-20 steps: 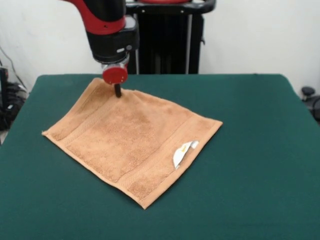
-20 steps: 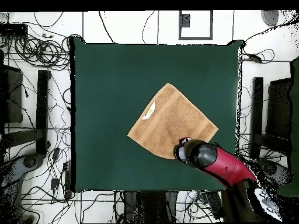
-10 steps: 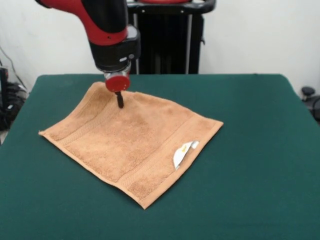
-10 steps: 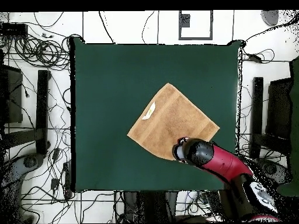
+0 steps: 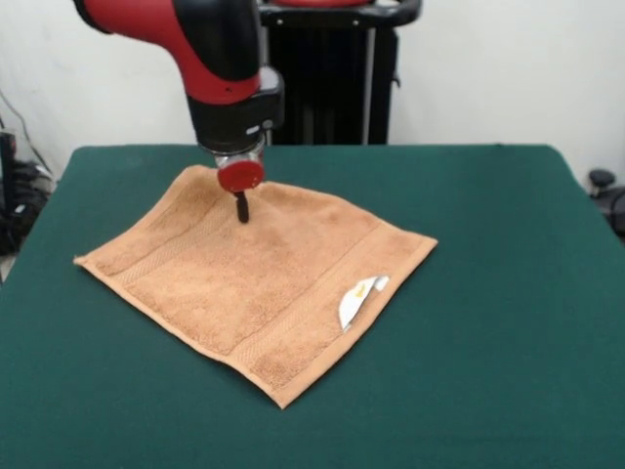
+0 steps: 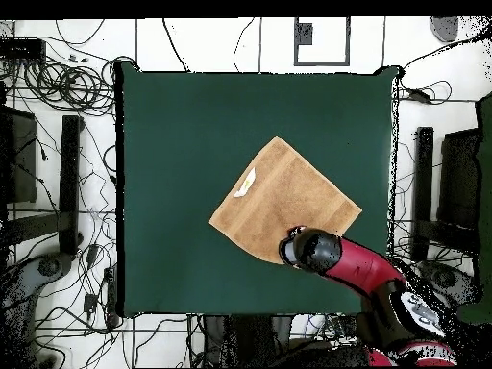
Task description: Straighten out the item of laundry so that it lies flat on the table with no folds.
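The item of laundry [image 5: 254, 278], an orange-tan towel with woven border bands, lies spread on the green table [image 5: 498, 234], turned like a diamond. Its white label [image 5: 356, 296] curls up at the right edge. My gripper [image 5: 241, 208] comes down from the red and black arm and shows as one thin black tip, shut, touching the towel's far part just inside its back edge. From overhead the towel [image 6: 283, 200] and its label [image 6: 247, 183] lie near the table's [image 6: 183, 144] middle. The arm's wrist [image 6: 309, 249] covers the towel's lower corner and hides the gripper tip.
The robot's black pedestal [image 5: 327, 78] rises behind the table's far edge. Cables and stands [image 6: 58, 125] ring the table on the floor. Wide green surface surrounds the towel on all sides.
The gripper tip has moved down towards the cloth. The towel's left corner has shifted a little to the left.
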Robot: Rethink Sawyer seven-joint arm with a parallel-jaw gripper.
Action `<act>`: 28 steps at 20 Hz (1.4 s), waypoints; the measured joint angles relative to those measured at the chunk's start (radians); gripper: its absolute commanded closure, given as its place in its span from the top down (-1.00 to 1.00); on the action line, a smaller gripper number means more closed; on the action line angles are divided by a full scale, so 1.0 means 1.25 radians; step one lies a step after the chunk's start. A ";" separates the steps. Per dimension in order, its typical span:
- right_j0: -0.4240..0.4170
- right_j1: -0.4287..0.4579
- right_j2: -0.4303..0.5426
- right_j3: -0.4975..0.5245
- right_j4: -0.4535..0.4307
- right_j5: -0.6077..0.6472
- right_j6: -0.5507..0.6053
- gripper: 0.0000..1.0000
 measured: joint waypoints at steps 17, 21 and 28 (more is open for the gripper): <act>-0.059 0.035 0.048 -0.068 -0.010 0.084 -0.001 1.00; -0.070 0.046 0.062 -0.104 -0.023 0.150 -0.003 1.00; -0.079 0.072 0.089 -0.181 -0.060 0.282 -0.005 1.00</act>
